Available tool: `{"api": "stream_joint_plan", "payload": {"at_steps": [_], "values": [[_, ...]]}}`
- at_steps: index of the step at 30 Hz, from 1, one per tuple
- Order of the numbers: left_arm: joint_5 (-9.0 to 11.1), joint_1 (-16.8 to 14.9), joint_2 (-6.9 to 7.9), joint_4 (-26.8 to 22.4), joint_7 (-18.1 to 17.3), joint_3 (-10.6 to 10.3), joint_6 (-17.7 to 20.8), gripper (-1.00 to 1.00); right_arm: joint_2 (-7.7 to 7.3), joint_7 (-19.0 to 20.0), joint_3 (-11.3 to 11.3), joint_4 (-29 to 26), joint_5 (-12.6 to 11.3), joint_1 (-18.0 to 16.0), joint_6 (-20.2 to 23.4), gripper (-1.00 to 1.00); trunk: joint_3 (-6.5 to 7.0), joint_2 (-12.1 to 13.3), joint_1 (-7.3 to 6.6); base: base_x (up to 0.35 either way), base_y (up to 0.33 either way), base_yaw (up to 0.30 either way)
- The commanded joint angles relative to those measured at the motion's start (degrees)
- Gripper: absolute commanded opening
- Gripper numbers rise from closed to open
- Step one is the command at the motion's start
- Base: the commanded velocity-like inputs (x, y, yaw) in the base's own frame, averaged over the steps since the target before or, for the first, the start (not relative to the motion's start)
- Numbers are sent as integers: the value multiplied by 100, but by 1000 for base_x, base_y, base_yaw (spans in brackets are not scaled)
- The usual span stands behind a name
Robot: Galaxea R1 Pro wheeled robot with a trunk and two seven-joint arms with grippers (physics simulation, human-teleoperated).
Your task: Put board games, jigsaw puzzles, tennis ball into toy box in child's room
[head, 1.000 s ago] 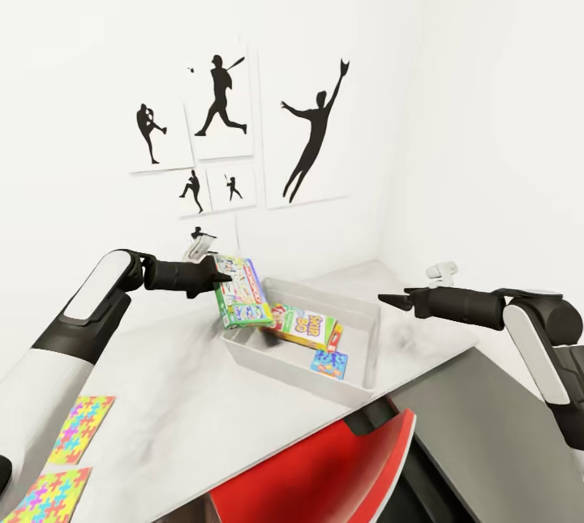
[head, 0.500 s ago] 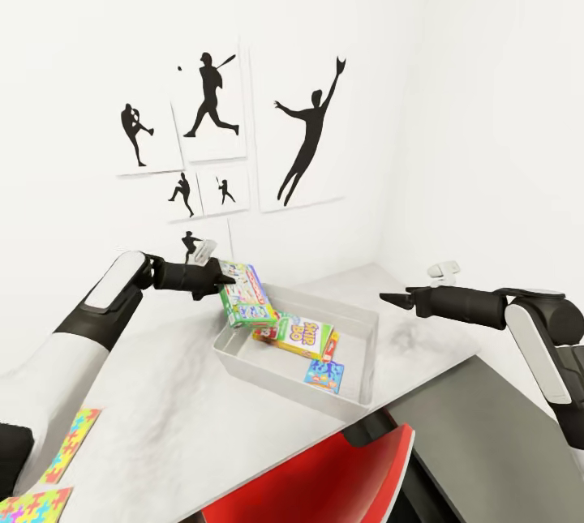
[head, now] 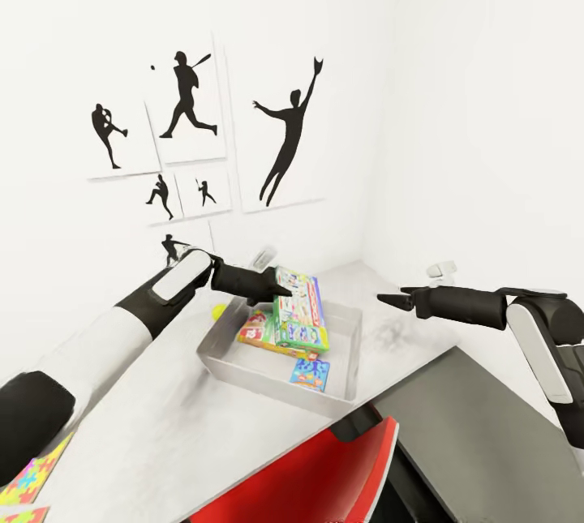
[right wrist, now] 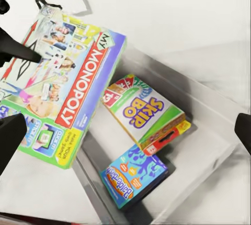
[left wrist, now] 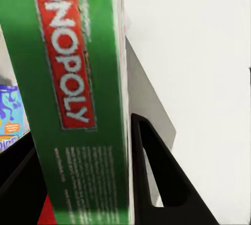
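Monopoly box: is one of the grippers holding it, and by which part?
Yes. The left gripper holds the Monopoly box by its thin edge, jaws on both faces, over the toy box. The right gripper holds nothing.

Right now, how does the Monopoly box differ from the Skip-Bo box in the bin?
The Monopoly box is larger and green-edged with a red logo strip; the Skip-Bo box is smaller, with purple lettering on yellow-green. The Monopoly box is clamped in the left gripper, tilted over the bin; the Skip-Bo box lies loose inside it, leaning on another box. Both are colourful flat cardboard game boxes.
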Motion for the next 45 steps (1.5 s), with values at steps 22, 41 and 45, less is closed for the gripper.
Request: {"api": "stream_joint_plan", "payload": {"at_steps": [22,41,45], "values": [[-1770,-37,105,1244,-2224,-308,-105,-100,-8,85,-113,0,27,-10,18,100,-13,-14,4,0,0,-159],[-2471,-18,337,2065,-2960,-322,-659,-100,-8,86,-169,0,27,-17,18,100,-13,-14,4,0,0,-251],[-2955,-13,339,2066,-2965,-325,-835,-100,-8,86,-282,0,27,3,18,100,-13,-14,4,0,0,-50]]}}
